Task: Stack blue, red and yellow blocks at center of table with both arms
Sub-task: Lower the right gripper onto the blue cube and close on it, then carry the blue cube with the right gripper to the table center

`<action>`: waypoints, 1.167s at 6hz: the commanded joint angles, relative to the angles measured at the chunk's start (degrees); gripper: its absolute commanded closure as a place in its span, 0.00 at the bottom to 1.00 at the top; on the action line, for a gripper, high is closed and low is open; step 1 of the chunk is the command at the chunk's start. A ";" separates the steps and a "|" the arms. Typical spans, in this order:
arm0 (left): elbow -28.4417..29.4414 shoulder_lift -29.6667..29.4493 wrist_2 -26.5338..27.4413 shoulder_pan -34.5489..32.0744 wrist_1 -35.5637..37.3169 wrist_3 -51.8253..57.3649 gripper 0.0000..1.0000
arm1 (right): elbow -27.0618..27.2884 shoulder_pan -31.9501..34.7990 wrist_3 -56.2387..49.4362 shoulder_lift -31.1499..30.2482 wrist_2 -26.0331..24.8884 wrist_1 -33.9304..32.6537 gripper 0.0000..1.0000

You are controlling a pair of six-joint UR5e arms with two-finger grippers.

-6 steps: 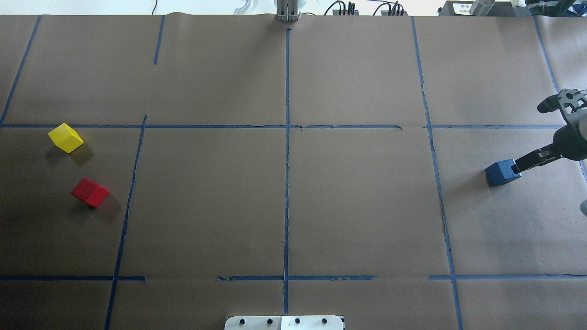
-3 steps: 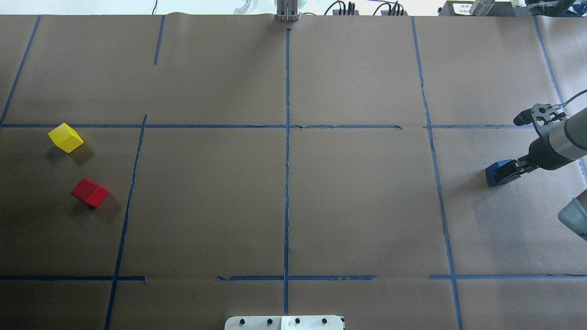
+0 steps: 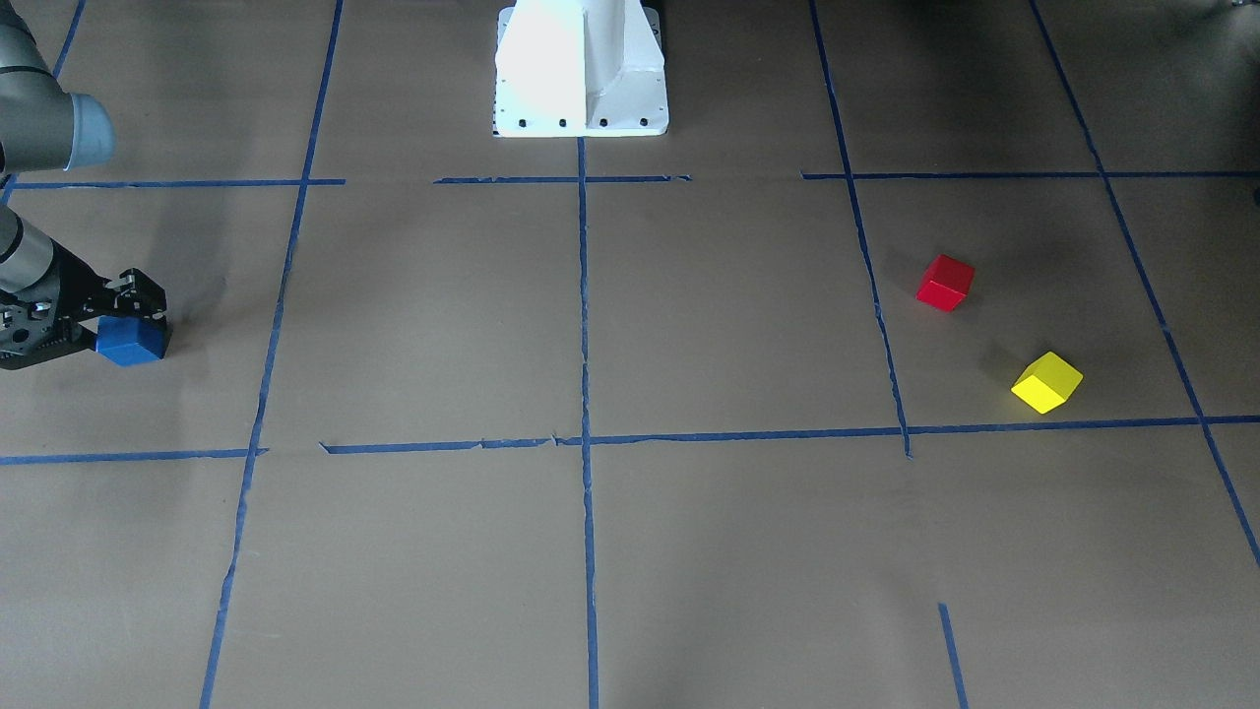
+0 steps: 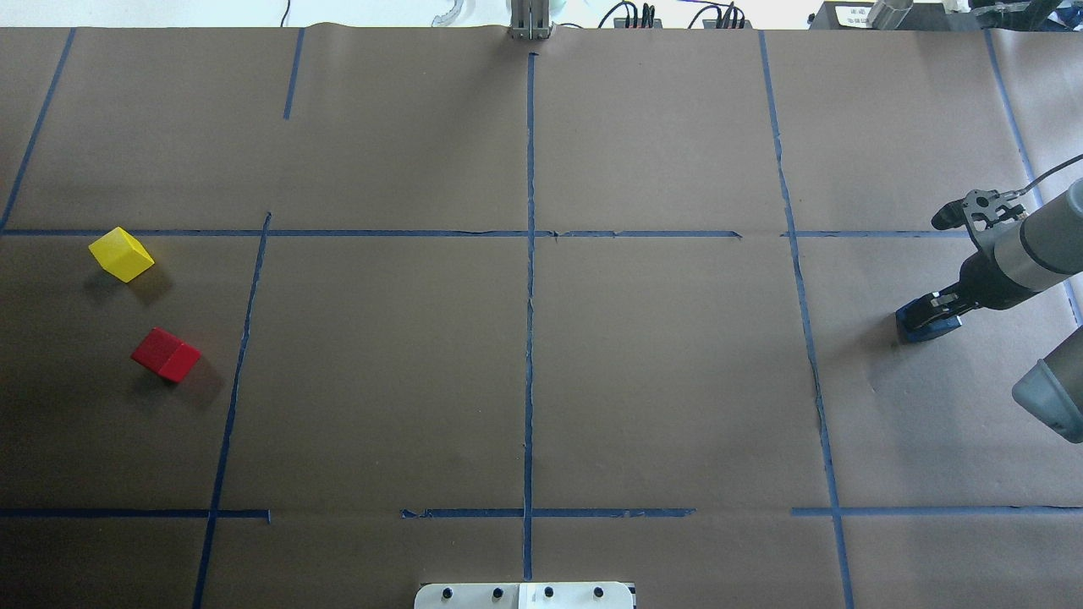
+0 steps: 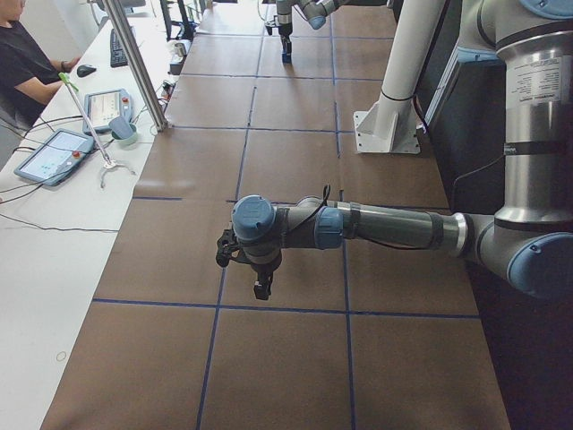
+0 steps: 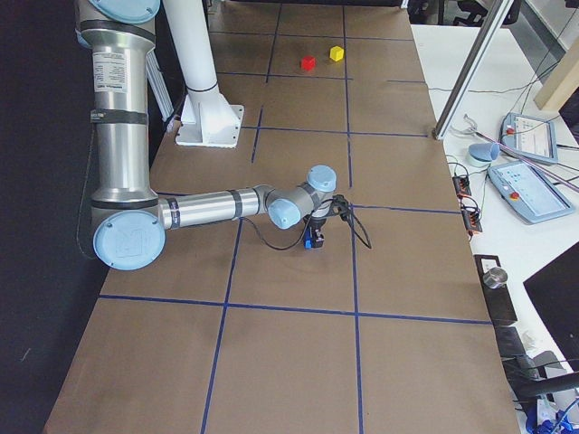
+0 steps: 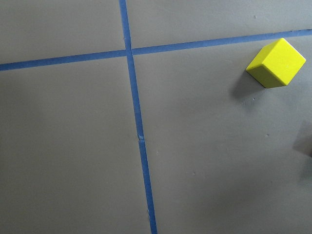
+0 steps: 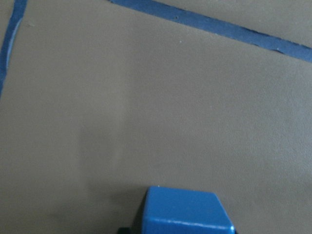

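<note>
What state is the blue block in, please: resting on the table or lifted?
The blue block rests on the table, base flat against it, right hand straddling it.

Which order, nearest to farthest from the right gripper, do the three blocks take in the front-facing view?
1. Blue block, at the right gripper, view's left.
2. Red block, across the table, view's right.
3. Yellow block, farther right still.

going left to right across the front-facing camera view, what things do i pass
blue block → white pedestal base → red block → yellow block
</note>
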 commanded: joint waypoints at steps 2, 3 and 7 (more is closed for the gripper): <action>-0.06 0.00 0.00 -0.01 -0.24 0.15 0.00 | 5.38 -0.11 4.59 2.66 0.14 -0.35 0.98; -0.06 0.00 0.00 -0.01 -0.33 0.24 0.00 | 5.94 -3.60 16.98 9.20 -0.29 -0.26 0.98; 0.12 0.00 0.09 -0.01 -0.94 0.15 0.00 | 3.15 -22.77 46.07 36.35 -15.66 -15.21 1.00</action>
